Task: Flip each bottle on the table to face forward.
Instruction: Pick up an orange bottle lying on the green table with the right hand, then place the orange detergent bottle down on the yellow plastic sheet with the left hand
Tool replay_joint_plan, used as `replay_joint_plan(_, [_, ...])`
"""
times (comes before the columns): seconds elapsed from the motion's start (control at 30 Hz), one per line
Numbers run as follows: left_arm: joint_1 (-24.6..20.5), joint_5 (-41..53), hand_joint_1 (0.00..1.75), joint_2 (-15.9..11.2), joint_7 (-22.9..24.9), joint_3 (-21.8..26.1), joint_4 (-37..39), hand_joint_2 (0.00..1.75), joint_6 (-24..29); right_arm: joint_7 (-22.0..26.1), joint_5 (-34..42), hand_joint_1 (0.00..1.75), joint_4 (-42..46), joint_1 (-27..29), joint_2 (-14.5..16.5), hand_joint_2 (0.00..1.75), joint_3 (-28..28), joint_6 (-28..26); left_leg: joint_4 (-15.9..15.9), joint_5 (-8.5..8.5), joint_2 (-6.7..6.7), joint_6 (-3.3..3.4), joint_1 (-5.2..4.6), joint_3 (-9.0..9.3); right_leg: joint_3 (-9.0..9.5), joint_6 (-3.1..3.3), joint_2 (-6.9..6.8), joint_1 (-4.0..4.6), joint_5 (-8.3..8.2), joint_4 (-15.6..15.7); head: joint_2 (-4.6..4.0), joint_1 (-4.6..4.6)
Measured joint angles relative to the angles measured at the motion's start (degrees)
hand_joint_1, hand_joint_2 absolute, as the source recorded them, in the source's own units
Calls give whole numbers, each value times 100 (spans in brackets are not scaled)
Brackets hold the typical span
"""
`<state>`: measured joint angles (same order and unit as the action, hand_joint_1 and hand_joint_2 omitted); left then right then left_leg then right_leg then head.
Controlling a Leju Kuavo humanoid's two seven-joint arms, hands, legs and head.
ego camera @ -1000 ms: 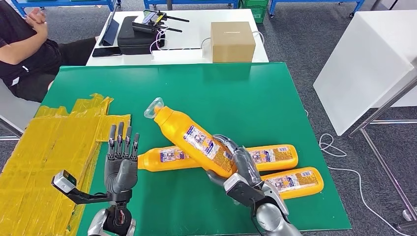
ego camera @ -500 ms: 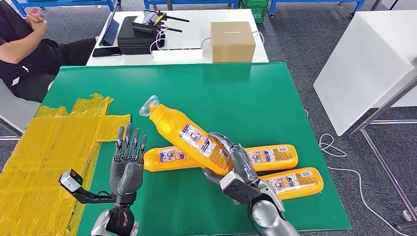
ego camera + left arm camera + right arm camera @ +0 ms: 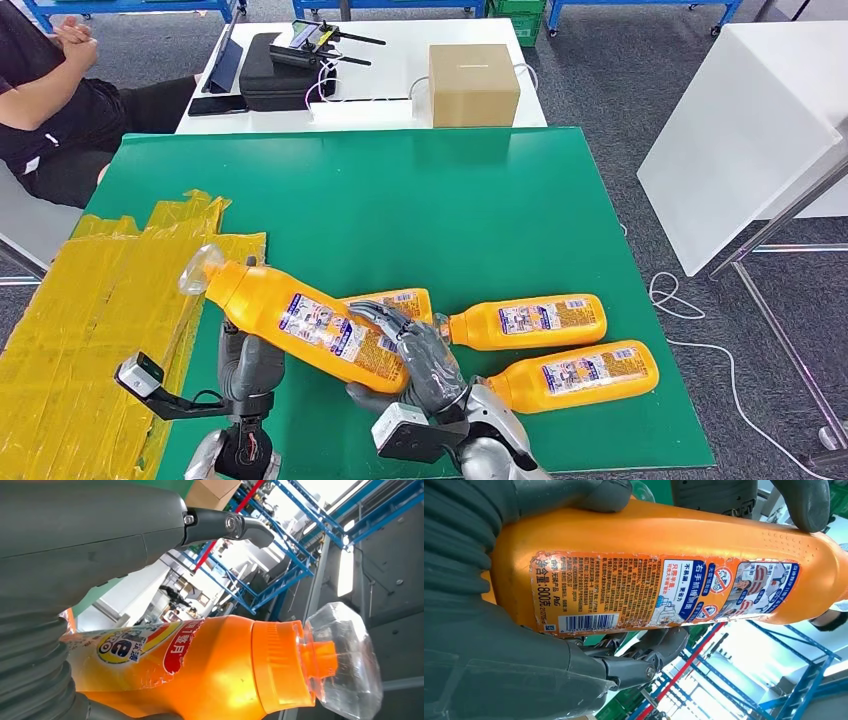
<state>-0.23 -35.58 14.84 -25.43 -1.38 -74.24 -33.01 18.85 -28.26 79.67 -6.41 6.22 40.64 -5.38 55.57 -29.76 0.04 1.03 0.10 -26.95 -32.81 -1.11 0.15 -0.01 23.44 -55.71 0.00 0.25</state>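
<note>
Green mat [image 3: 480,200] covering the table, with crinkled yellow sheeting [image 3: 90,300] overlapping its left side; grey carpet floor around it. Right hand [image 3: 415,355] wrapped round the lower body of the held bottle [image 3: 300,322], thumb on one side and dark fingers [image 3: 794,500] over the other, raised off the mat and tilted, clear cap pointing left and away; back label with barcode turned toward the right wrist camera. Left hand [image 3: 248,365] directly under the held bottle's neck end, upright; thumb [image 3: 220,525] extended in the left wrist view, but contact and degree of closure cannot be told. Three further bottles lying flat on the mat: middle bottle [image 3: 525,322] and near bottle [image 3: 575,375] just right of the right hand, labels up, caps pointing left; a third bottle [image 3: 395,300] partly hidden behind the held one. All four orange plastic, glossy, with printed labels. Beyond the mat: white table [image 3: 400,105] bearing a cardboard box [image 3: 473,83], a black case [image 3: 275,70] and cables; seated person [image 3: 50,100] at far left; white panel [image 3: 740,130] on the right.
</note>
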Motion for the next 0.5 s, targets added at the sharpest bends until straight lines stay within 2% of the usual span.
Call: replay_joint_plan(0.5, [-23, 557, 0, -21, -228, -25, 27, 175, -266, -108, 135, 175, -718, -293, 220, 175, 196, 109, 0, 1, 1, 0, 1, 1, -1, 0, 0, 2, 0, -1, 0, 1])
